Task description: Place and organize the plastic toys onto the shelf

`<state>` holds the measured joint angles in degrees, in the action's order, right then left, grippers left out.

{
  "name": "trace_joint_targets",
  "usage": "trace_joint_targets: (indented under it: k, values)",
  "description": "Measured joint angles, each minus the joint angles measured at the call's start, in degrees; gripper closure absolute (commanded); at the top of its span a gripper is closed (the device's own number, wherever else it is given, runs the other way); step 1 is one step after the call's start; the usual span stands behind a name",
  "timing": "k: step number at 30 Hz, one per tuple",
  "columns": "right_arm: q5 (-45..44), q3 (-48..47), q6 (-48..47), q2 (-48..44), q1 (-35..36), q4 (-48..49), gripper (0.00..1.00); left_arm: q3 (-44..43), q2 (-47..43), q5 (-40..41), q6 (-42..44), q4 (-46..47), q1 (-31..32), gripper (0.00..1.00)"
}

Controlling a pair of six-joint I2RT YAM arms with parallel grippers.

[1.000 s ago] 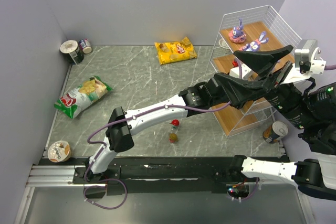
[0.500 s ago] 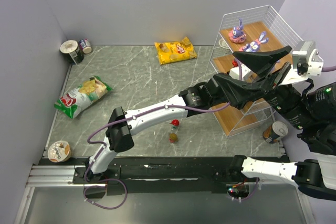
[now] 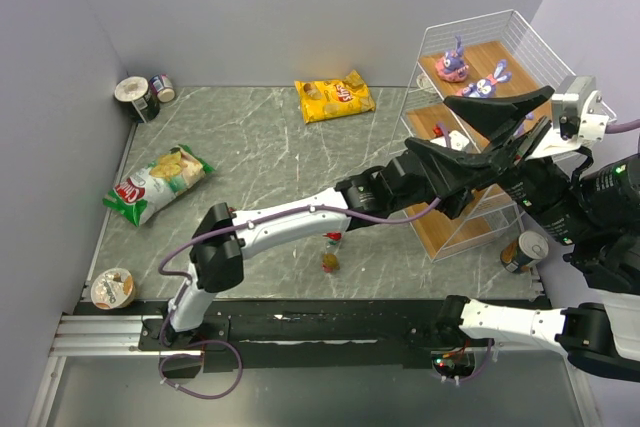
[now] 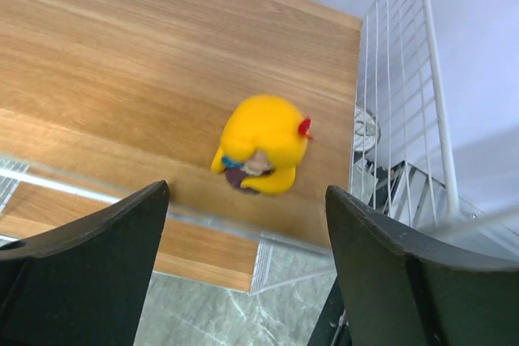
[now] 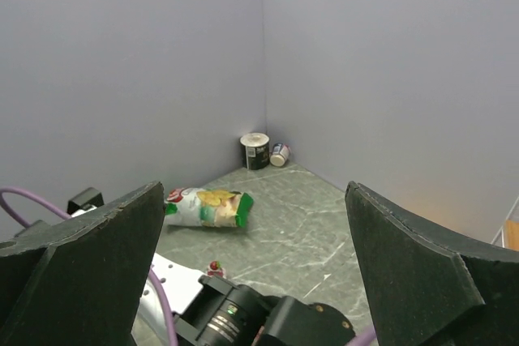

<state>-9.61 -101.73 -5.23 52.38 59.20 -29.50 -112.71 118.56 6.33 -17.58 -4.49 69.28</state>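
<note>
The shelf stands at the far right. Two purple bunnies sit on its top board. In the left wrist view a yellow toy rests on a wood board near the wire side. My left gripper hangs open just above and in front of it, not touching. In the top view it is mostly hidden under my right gripper, which is open, empty and held high, pointing left. A red toy and an olive toy lie on the floor by the left forearm.
A yellow snack bag lies at the back and a green one at the left. Cans stand in the far left corner. A cup stands near left and a can beside the shelf's front.
My left arm has drawn back slightly left and toward the near edge, so its forearm now partly covers the red toy. My right gripper has shifted a little left.
</note>
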Motion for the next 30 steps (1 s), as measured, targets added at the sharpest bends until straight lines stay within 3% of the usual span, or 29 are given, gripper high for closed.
trace_joint_targets:
  k: [12,17,23,30]
  values:
    - [-2.60,0.07,0.04,-0.15,0.00,-0.22,0.00,17.27,-13.77,2.84,0.28,5.81,0.26,0.12]
    - [-2.80,0.13,0.26,-0.20,0.02,-1.29,0.00,31.89,-25.44,7.61,-1.27,7.82,0.42,0.09]
    - [-2.36,2.05,1.11,-0.15,0.00,-1.99,0.00,46.14,-38.16,19.52,-10.56,1.73,0.46,0.07]
    - [-1.22,4.22,2.64,0.39,0.00,-2.84,0.00,52.19,-39.60,25.03,-21.16,-5.35,0.44,0.14]
